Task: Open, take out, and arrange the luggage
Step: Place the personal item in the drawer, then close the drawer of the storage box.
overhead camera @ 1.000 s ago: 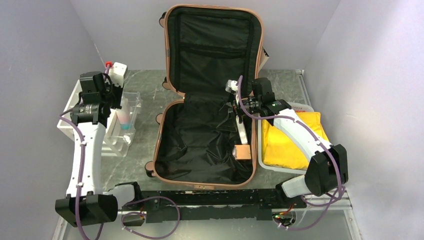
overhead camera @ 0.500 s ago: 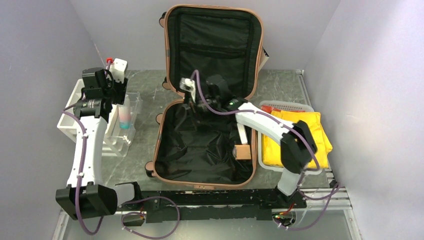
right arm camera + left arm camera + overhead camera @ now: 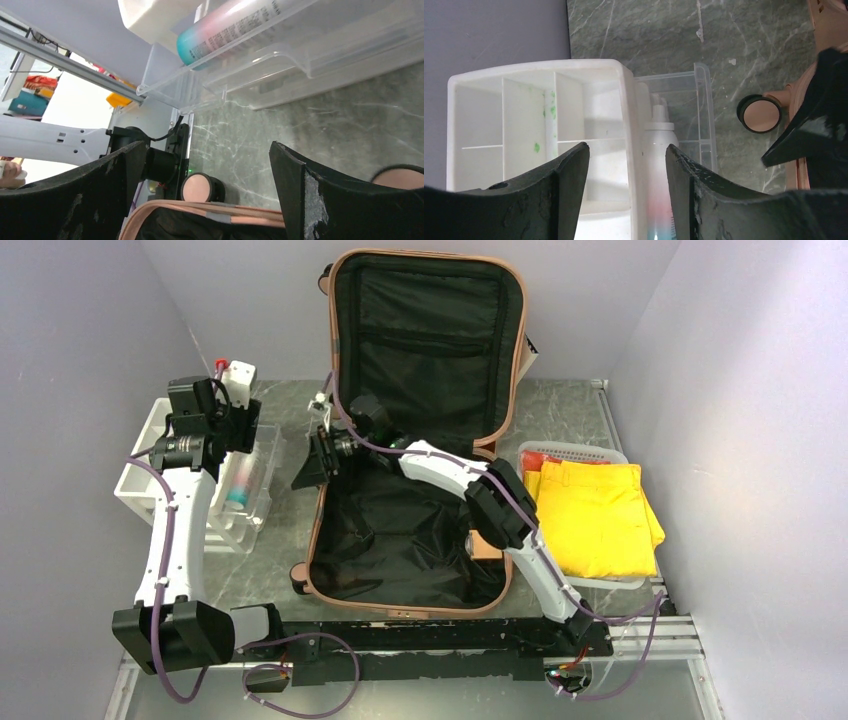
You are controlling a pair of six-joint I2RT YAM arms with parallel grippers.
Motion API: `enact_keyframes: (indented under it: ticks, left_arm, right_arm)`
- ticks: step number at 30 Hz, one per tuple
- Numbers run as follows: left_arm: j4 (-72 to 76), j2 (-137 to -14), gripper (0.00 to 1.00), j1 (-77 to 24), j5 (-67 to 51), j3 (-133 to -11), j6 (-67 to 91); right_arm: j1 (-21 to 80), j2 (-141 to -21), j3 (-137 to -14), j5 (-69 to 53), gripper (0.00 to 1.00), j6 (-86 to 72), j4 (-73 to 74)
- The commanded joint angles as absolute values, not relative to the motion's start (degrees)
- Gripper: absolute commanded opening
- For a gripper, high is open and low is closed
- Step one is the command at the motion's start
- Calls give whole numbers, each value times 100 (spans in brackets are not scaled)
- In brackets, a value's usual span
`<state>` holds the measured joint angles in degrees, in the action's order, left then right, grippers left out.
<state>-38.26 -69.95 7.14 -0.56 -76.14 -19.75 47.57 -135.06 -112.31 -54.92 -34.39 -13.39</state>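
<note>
The salmon-pink luggage [image 3: 316, 540] lies open, its lid [image 3: 430, 330] standing upright at the back and the black lining bare. My right gripper [image 3: 308, 462] reaches across it to the left rim and is open. In the right wrist view [image 3: 206, 145] it hangs over the pink rim [image 3: 200, 210] and a wheel [image 3: 200, 187], holding nothing. My left gripper [image 3: 240, 432] hovers open [image 3: 626, 147] over a white bottle [image 3: 659, 175] with a pink-teal base, lying in a clear bin [image 3: 701, 100].
A white divided tray [image 3: 135, 480] sits left of the clear bin [image 3: 262, 480]. A white basket [image 3: 575, 450] with folded yellow cloth [image 3: 595, 515] stands right of the luggage. Grey walls close in on both sides. The marble top shows between bin and suitcase.
My right arm swung from the suitcase's right side across to its left rim. The left gripper opened over the bottle, which lies in the clear bin.
</note>
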Motion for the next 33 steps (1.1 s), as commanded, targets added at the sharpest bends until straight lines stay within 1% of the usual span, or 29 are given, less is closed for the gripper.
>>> enact_keyframes:
  ticks: [1,3,7,10,12,18,23,24,28,32,33]
  left_arm:
    - [-3884,-6851,63,712,70,-7654,-1873]
    - [-3957,-6829,64,711,234,-7637,-1820]
    - [-3894,-6705,70,719,327,-7519,-1781]
    - [-3884,-6741,72,800,410,-7593,-1743]
    - [-3920,-6821,73,1048,175,-7732,-1740]
    - [-4214,-7540,72,2095,-1044,-8394,-1750]
    - [-4255,-7985,72,2355,-1658,-8620,-1740]
    - [-4235,-8032,71,2355,-1741,-8622,-1739]
    - [-4252,-8293,61,2360,-1877,-8656,-1761]
    - [-4194,-8376,44,2399,-1831,-8561,-1730]
    - [-4190,-8379,42,2399,-1854,-8530,-1717]
  right_arm:
    - [5145,-13463,-11751,-5613,100,-3728,-1734]
    - [5271,-13530,-11676,-5652,100,-3792,-1989]
    - [5474,-13731,-11584,-5660,99,-4033,-2472]
    - [5571,-13887,-11687,-5716,92,-3980,-2547]
    - [5598,-13972,-11770,-5822,86,-3952,-2620]
    - [5601,-14178,-12104,-5986,78,-3684,-2363]
    - [5571,-14245,-12298,-6029,72,-3577,-2137]
    - [5564,-14265,-12403,-6025,71,-3486,-2001]
    - [5516,-14359,-12723,-5933,68,-2967,-1416]
    - [5484,-14457,-12785,-5808,67,-2954,-1323]
    - [5482,-14490,-12826,-5795,66,-2960,-1319]
